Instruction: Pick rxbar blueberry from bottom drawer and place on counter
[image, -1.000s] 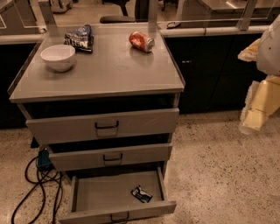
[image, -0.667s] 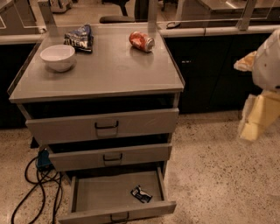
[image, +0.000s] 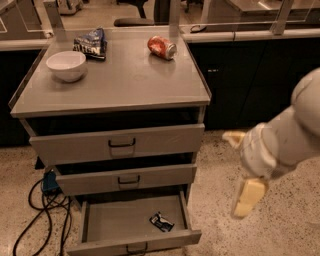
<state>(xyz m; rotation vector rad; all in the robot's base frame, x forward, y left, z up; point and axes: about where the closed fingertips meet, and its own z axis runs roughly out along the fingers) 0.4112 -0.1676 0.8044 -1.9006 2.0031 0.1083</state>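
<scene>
The rxbar blueberry (image: 161, 222) lies flat in the pulled-out bottom drawer (image: 112, 220), near its right front corner. The counter (image: 125, 77) is the grey cabinet top above. My gripper (image: 241, 167) hangs in the air to the right of the cabinet, level with the middle drawer and well above and to the right of the bar. Its two yellowish fingers (image: 248, 197) stand apart and hold nothing. The white arm reaches in from the right edge.
On the counter are a white bowl (image: 66, 65), a blue-and-white chip bag (image: 91, 44) and a red soda can (image: 161, 47) on its side. The top drawer (image: 120, 144) and middle drawer (image: 127, 179) stand slightly open. Cables (image: 42, 205) lie on the floor at the left.
My gripper and arm have moved left and downward, closer to the cabinet's right side. The bar and drawers have not moved.
</scene>
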